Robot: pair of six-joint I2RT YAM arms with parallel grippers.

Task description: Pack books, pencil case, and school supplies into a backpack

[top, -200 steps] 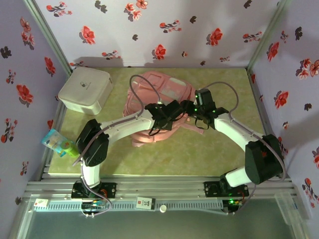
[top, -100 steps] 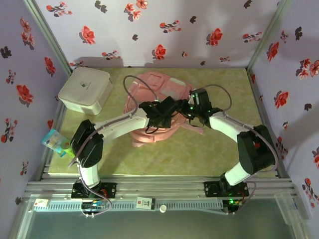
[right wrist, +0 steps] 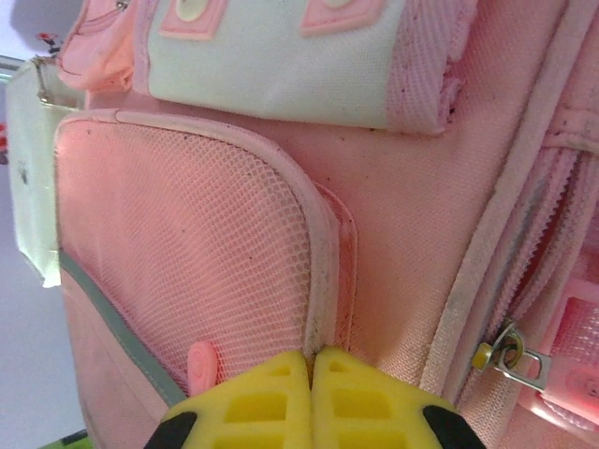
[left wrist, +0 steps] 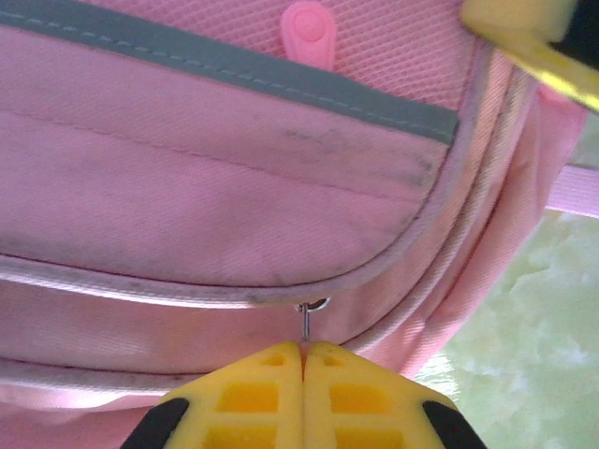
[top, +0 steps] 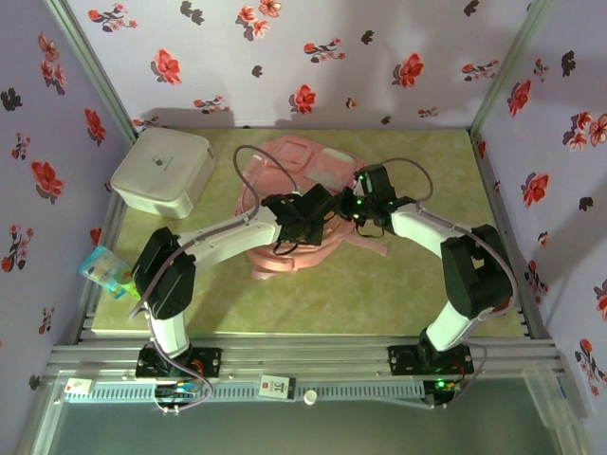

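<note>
1. One backpack [top: 289, 156] lies mid-table, toward the far side.
2. Left gripper [left wrist: 302, 348] pinches its zip pull [left wrist: 305, 323]; right gripper [right wrist: 310, 355] is closed tight at the mesh pocket [right wrist: 187, 253] edge.
3. Two arms bend inward and meet over it.
4. One white box [top: 161, 171] sits far-left.

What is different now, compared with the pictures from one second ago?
The right end effector moved left, toward the left one, and closed on the backpack fabric beside the mesh pocket. The left end effector shifted slightly left, staying shut on the zip pull. Backpack and white box stayed put.
</note>
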